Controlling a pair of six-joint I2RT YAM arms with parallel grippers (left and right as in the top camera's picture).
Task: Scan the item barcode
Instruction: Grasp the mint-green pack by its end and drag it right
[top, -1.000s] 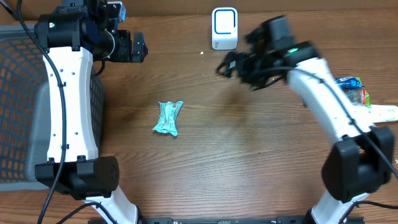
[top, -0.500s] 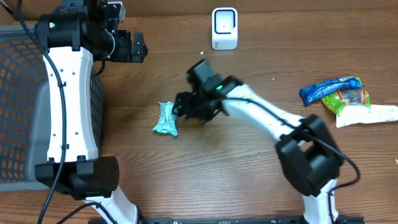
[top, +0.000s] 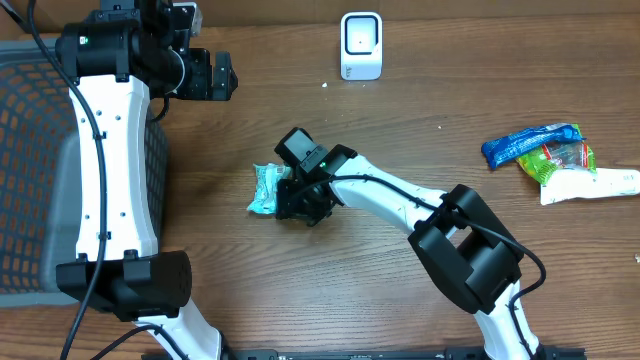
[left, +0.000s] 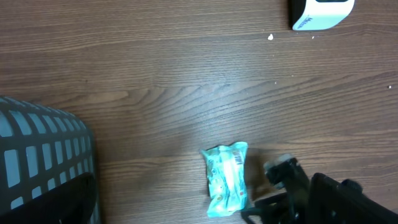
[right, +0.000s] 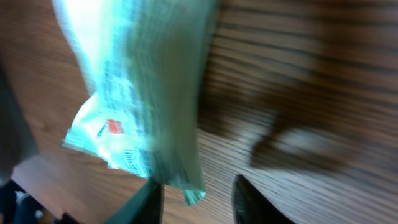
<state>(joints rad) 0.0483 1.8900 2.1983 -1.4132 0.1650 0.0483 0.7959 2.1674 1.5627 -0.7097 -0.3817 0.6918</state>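
Right gripper (right: 196, 196) at the teal packet (top: 265, 188), left of the table's (top: 400, 290) middle.
The packet lies flat on the table, well in from every edge and nearer the basket (top: 25, 120) at the left edge. The scanner (top: 361, 45) stands well apart at the far edge. The right jaws stand partly spread on either side of the packet's corner; whether they pinch it cannot be told. The left gripper (top: 218, 76) hangs near the far-left corner, jaws spread wide, holding nothing.
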